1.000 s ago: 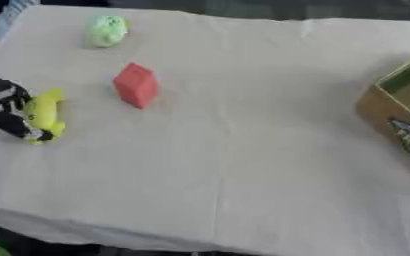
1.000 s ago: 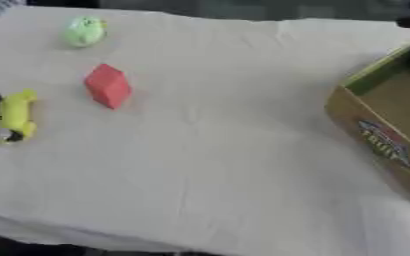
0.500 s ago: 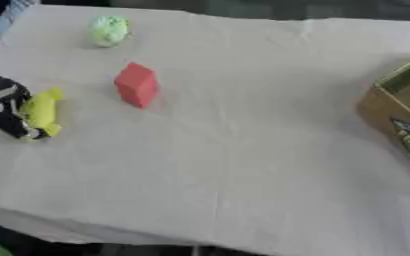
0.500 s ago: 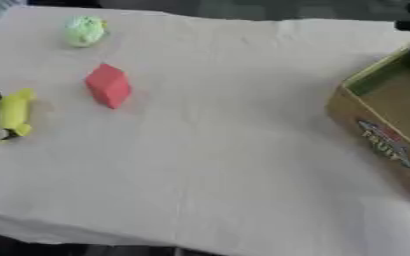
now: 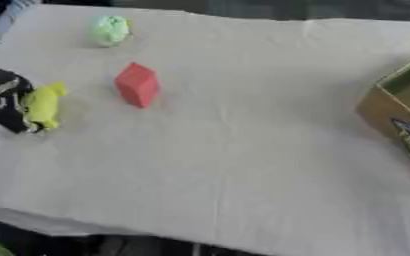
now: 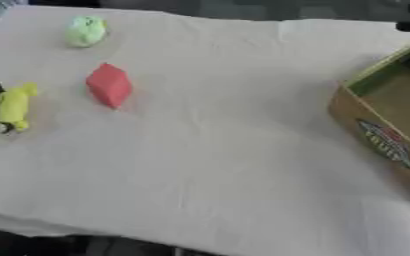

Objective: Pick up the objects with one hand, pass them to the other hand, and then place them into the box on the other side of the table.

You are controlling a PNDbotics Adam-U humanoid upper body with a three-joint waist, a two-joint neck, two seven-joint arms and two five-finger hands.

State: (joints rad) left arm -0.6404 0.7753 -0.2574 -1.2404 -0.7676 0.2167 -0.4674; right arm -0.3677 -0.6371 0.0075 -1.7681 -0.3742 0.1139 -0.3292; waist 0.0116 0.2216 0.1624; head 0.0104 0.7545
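Left robot hand (image 5: 3,97) at the desk's (image 5: 243,165) left edge, against the yellow object (image 5: 44,103); whether its fingers have closed on it, cannot tell. Object looks light, soft, plush-like: take it across its middle. Red block (image 5: 138,85) looks stiff, flat-sided. Green lump (image 5: 110,29) far left. Box (image 6: 392,125) at right; right robot hand at the top right corner.

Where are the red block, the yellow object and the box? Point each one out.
red block (image 5: 138,85): left eye view, on its front face.
yellow object (image 5: 42,105): left eye view, on its middle, beside the left hand (image 5: 3,97).
box (image 6: 379,137): right eye view, on its printed outer wall.
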